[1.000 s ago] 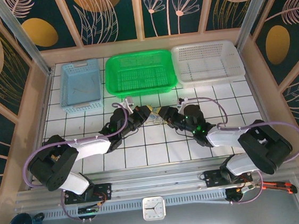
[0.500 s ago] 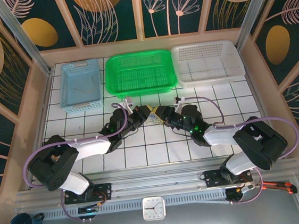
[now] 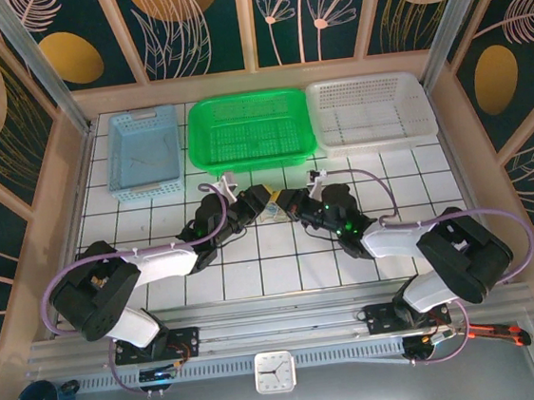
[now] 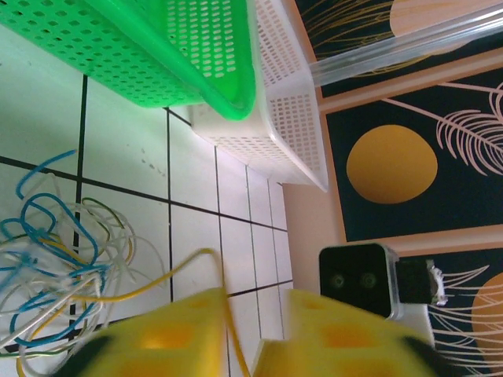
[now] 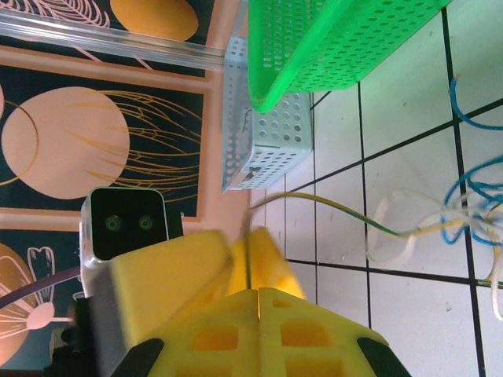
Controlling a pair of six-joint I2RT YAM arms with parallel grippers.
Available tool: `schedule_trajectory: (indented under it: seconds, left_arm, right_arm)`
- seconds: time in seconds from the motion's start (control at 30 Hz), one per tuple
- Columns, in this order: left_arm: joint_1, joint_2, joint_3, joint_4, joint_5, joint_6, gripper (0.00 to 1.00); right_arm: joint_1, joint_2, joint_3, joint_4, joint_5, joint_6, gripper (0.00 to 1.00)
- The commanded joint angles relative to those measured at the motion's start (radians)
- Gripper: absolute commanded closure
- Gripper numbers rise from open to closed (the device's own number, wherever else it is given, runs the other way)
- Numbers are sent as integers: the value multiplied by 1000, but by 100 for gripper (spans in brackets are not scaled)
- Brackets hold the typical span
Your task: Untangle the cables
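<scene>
The cables [image 3: 276, 210] are a small tangle of thin blue, pale yellow and whitish wires on the white tiles between the two grippers. In the left wrist view the tangle [image 4: 55, 259] lies at lower left. My left gripper [image 4: 255, 306] is open, and one yellow wire [image 4: 200, 255] arcs out of the tangle and runs down along its left finger into the gap. My right gripper [image 5: 250, 247] is shut on a yellow-green wire [image 5: 346, 210] that leads off to the tangle [image 5: 471, 200] at the right. In the top view the left gripper [image 3: 263, 200] and right gripper [image 3: 288, 202] nearly meet.
Three baskets stand along the back: a blue basket [image 3: 144, 153], a green basket [image 3: 250, 130] and a white basket [image 3: 369, 110]. The green basket's rim [image 4: 236, 86] is close behind the tangle. Wooden walls bound the tiled floor.
My right gripper moved left toward the tangle and shut on a yellow-green wire. My left gripper went from shut to open.
</scene>
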Motion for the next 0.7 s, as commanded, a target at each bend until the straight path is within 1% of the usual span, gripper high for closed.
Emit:
schedule_trajectory:
  seconds: [0.0,0.03,0.13,0.23,0.33,0.43,0.53,0.67]
  left_arm:
    - [3,-38,-25,11,-12,54,34]
    - [7,-52,-32,-5,-21,78,26]
    - [22,-97,-58,-62,-58,155,12]
    - [34,-136,-83,-109,-90,251,6]
    - [35,-162,-85,-182,-128,382,2]
    - [35,-169,-75,-243,-145,512,1]
    - [35,-148,-54,-289,-138,616,3]
    - [33,-95,-15,-308,-114,698,8]
  right_arm:
    - [-18,-59,80,-137,10,-107,100]
    - [-22,-73,103,-195,13,-140,100]
    - [-36,-93,176,-348,16,-237,100]
    - [-42,-99,243,-469,19,-326,100]
    - [-47,-95,305,-578,25,-411,100]
    - [-49,-86,376,-677,38,-495,100]
    - [-48,-74,429,-740,43,-551,100]
    - [-49,-63,463,-779,33,-589,100]
